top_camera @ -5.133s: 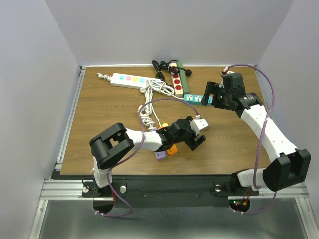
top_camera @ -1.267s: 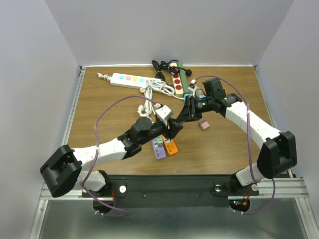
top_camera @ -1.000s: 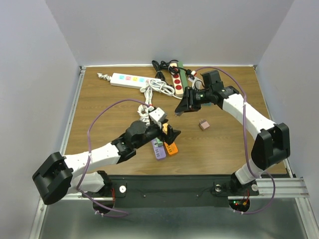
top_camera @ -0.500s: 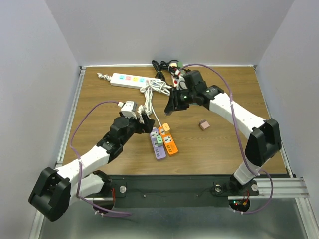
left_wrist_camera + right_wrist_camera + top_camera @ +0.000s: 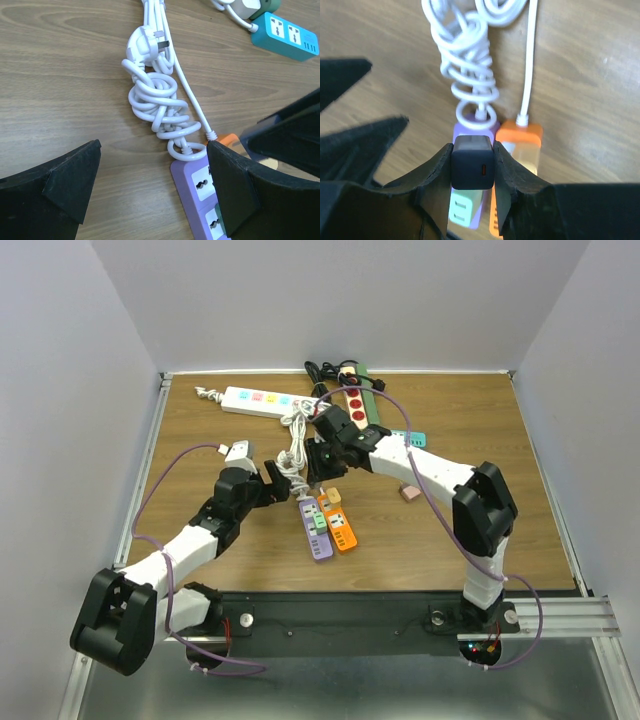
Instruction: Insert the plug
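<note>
Right wrist: my right pincer (image 5: 472,172) pinches black plug (image 5: 470,155) over purple strip (image 5: 465,127); align square to socket, lower straight. Left pincer (image 5: 152,150) spread, empty.

You could not see the prongs of the black plug (image 5: 473,162) in the right wrist view; its body hid them and most of the purple power strip (image 5: 472,121). In the left wrist view, frame edges cut off that strip and the teal strip (image 5: 285,32).
</note>
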Controlling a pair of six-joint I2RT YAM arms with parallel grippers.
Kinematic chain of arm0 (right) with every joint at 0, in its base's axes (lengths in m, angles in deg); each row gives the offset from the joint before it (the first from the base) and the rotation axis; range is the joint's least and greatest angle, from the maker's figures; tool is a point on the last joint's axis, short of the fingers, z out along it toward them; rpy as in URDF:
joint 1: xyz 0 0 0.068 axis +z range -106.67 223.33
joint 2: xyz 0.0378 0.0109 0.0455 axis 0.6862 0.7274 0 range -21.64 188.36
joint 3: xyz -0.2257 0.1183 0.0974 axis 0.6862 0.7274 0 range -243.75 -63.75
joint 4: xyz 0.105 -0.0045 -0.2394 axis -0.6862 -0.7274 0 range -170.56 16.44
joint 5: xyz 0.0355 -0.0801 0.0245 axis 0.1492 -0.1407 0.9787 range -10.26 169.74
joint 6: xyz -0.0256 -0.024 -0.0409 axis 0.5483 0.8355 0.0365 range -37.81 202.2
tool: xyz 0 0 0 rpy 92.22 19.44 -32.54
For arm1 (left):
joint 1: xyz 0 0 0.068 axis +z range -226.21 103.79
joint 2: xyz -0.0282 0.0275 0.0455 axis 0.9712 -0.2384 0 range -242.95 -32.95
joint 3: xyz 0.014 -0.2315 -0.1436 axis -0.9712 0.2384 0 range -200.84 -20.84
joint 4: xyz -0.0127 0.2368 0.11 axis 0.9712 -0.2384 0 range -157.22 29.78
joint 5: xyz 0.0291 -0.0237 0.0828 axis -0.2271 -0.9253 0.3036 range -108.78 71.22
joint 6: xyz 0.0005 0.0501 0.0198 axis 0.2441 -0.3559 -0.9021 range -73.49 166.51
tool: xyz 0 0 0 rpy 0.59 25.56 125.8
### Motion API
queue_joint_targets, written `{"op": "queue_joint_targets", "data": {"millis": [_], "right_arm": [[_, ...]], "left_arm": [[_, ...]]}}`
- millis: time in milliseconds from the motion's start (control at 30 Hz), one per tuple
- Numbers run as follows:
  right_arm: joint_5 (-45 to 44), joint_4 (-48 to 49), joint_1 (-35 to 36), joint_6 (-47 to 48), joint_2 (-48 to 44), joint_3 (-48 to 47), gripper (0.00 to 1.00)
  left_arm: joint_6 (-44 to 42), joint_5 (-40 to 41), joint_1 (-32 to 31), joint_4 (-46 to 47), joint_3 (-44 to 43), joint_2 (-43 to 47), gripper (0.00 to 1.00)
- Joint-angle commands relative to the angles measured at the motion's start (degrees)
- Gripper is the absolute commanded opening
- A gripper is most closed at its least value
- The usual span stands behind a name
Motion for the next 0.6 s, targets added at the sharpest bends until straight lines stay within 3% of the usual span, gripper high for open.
{"op": "queue_joint_targets", "data": {"millis": [0, 567], "right_arm": [[-6.6, -2.3, 2.5, -1.3, 2.6, -6.1, 0.0], [-15.3, -11.1, 7.2, -6.0, 6.8, -9.3, 0.01]], "left_arm": [[-0.5, 0.0, 0.4, -0.4, -2.8, 1.3, 0.99], [-0.6, 1.1, 0.7, -2.3, -3.2, 2.2, 0.99]]}}
